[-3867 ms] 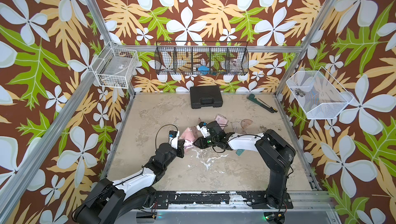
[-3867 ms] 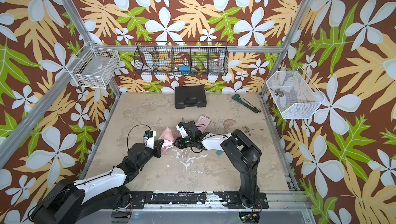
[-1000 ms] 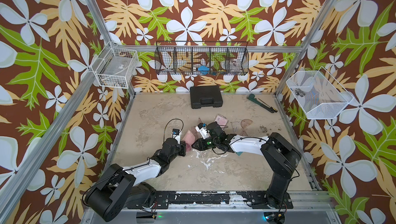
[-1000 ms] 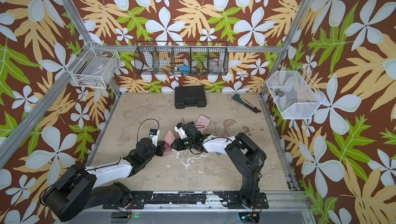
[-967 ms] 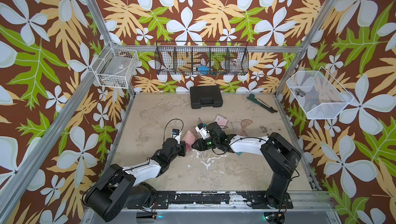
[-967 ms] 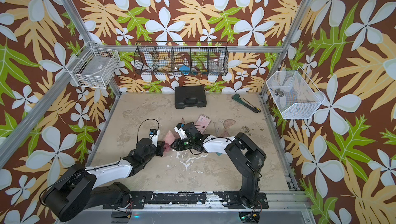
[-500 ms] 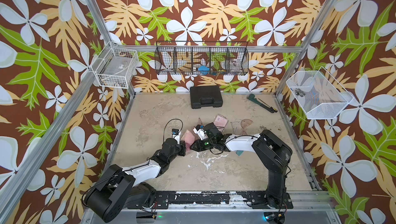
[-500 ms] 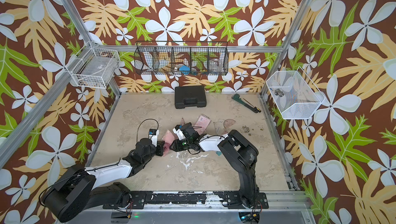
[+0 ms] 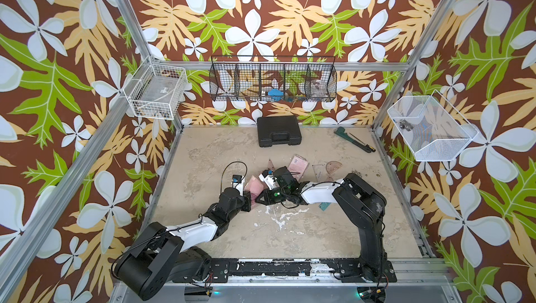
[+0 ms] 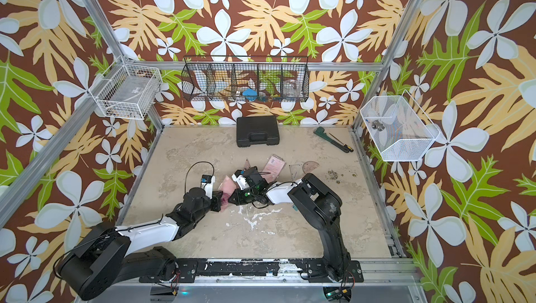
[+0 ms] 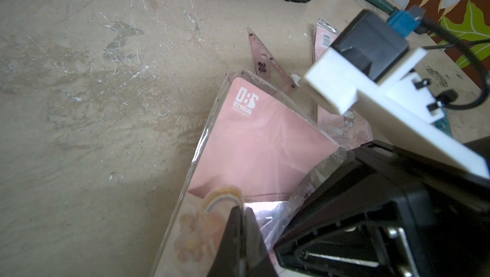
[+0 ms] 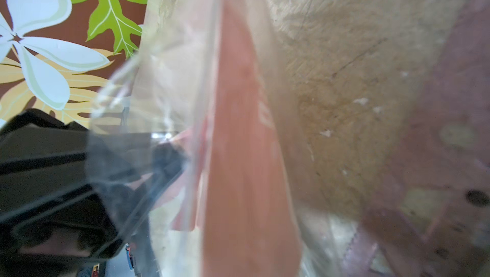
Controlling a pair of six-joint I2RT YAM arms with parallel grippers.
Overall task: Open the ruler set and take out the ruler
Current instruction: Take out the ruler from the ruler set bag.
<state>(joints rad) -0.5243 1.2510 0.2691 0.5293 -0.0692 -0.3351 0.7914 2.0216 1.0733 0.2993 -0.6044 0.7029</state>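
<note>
- In the left wrist view I see the left gripper (image 11: pixel 242 210) with its 2 fingers pressed together on the near edge of the ruler set (image 11: pixel 261 143), pinching the clear plastic there.
- The ruler set is a clear sleeve with a pink card inside. In both top views it sits near the middle of the table (image 9: pixel 214 147), between my 2 arms.
- The sleeve's far corner reaches up beside a loose brown set square (image 11: pixel 261 59) lying flat on the table. The sleeve is tilted up off the surface.
- The right gripper (image 9: pixel 262 197) points at the left one, its tip against the sleeve's open, crumpled end. I cannot tell whether its fingers are apart or together, since plastic and the black housing cover them.
- The right wrist view is blurred. The sleeve fills only the middle of it, with the pink card seen nearly edge-on through the plastic.
- A 2nd pink packet (image 9: pixel 298 165) lies just behind the right wrist, and a protractor (image 9: pixel 333 167) lies near it.
- A closed black case (image 9: pixel 278 130) stands by the back wall, well apart from the grippers, and a green wrench (image 9: pixel 341 133) lies in the far corner.
</note>
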